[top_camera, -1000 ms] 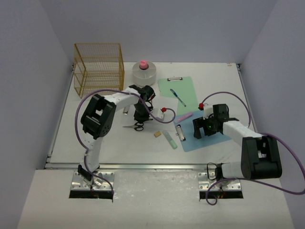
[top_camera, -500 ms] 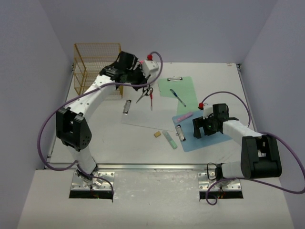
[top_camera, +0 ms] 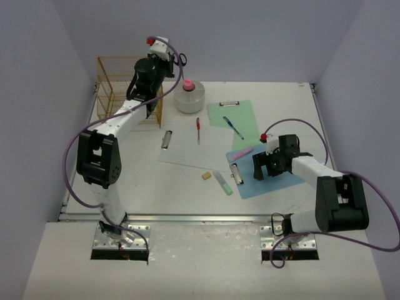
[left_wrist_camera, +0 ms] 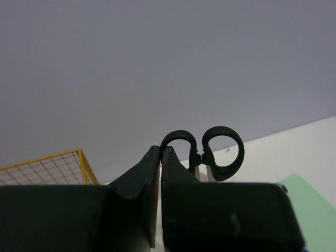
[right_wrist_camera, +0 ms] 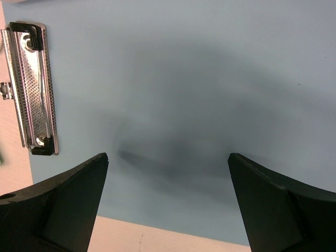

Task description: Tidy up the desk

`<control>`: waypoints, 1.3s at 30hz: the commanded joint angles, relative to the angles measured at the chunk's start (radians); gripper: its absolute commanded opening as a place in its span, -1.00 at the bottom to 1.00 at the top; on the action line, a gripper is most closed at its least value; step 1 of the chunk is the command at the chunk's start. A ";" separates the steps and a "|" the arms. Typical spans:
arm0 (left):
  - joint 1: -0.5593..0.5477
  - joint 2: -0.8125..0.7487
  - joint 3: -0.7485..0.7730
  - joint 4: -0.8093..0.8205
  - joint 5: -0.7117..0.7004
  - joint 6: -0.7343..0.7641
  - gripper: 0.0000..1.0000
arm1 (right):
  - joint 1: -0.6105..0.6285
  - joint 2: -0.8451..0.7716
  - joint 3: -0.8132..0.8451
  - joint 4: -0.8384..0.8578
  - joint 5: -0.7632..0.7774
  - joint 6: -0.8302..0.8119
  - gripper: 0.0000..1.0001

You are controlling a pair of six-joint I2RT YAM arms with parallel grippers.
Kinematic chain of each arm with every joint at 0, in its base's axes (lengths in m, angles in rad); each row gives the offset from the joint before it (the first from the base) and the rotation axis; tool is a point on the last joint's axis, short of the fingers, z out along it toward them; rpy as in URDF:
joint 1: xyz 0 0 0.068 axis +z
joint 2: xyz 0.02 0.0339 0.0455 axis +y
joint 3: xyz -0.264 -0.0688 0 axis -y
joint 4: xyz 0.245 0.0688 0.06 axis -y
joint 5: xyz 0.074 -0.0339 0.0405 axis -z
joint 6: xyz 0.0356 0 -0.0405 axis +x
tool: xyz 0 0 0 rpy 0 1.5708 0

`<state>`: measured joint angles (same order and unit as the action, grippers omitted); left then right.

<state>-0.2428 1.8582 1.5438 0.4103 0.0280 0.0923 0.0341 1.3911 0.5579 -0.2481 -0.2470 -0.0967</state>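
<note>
The desk (top_camera: 125, 181) is a white tabletop between lavender walls. My left gripper (top_camera: 171, 61) is raised high at the back left, just right of the top of a yellow wire basket (top_camera: 128, 90). It is shut on black-handled scissors (top_camera: 182, 59). In the left wrist view the fingers (left_wrist_camera: 136, 178) are pressed together, and the scissors' handle loops (left_wrist_camera: 224, 152) stick out beyond them. My right gripper (top_camera: 261, 167) is open and empty, low over a blue clipboard (top_camera: 265, 178). The right wrist view shows the board (right_wrist_camera: 184, 79) and its metal clip (right_wrist_camera: 32, 89).
A round white container with a small pink object in it stands beside the basket. A green clipboard (top_camera: 232, 115) carries a blue pen (top_camera: 233, 127). A red pen (top_camera: 198, 130), silver clip (top_camera: 166, 139), white paper (top_camera: 187, 150), eraser (top_camera: 205, 176), green highlighter (top_camera: 224, 182) and pink marker (top_camera: 242, 152) lie mid-desk.
My left arm has lifted the scissors from the middle of the desk up and back to beside the basket's top. The red pen now shows on the desk. The right arm has not moved.
</note>
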 commanded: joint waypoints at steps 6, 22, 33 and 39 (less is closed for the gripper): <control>-0.035 0.227 0.144 0.418 -0.049 -0.045 -1.00 | -0.004 0.024 0.028 -0.002 -0.011 0.014 0.97; -0.042 0.400 0.244 0.579 -0.210 0.169 -1.00 | -0.005 0.033 0.027 -0.001 -0.008 0.009 0.97; -0.044 0.366 0.139 0.582 -0.320 0.349 -1.00 | -0.004 0.032 0.029 -0.006 -0.016 0.008 0.97; -0.054 0.353 0.121 0.514 -0.359 0.357 -1.00 | -0.004 0.031 0.030 -0.011 -0.020 0.005 0.97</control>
<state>-0.2929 2.2627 1.6672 0.9270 -0.2881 0.4247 0.0341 1.4058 0.5694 -0.2459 -0.2470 -0.0971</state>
